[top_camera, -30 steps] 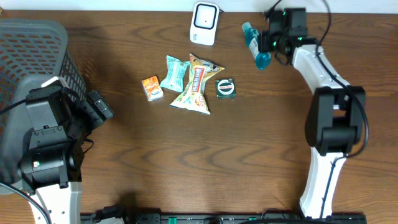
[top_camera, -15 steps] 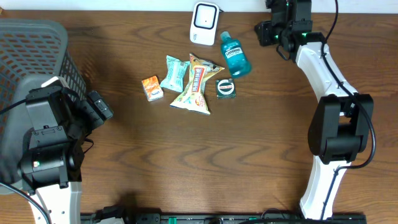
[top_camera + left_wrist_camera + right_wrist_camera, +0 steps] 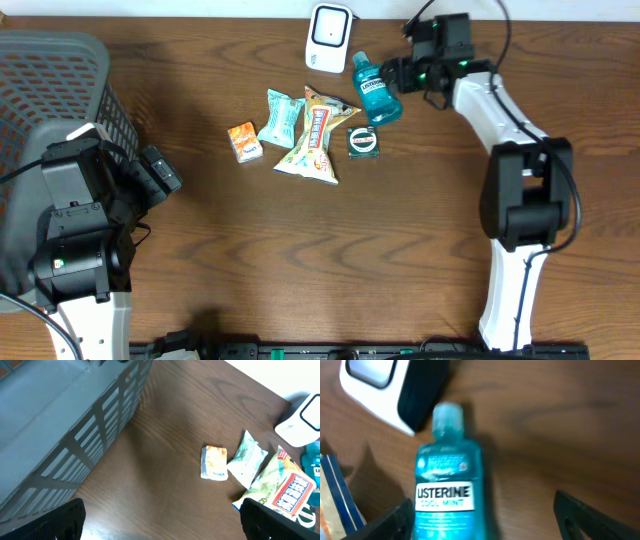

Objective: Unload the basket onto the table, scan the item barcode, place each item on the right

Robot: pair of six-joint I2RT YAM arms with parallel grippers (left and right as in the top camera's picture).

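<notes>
Mouthwash bottle [image 3: 377,88] lies flat on the surface [image 3: 400,240], label up. Its cap points toward the white scanner [image 3: 329,36] and sits just beside it. My right gripper [image 3: 408,72] hangs by the bottle's middle with its fingers [image 3: 590,515] spread wide, gripping nothing. The wrist view is blurred, so I can't tell whether one finger touches the bottle's side.

Left gripper [image 3: 165,512] sits near the grey basket [image 3: 60,90], fingers wide and empty.

The orange packet [image 3: 244,141], pale green packet [image 3: 281,118] and large snack bag [image 3: 318,140] cluster mid-surface. A small dark pack [image 3: 362,141] lies below the bottle.
</notes>
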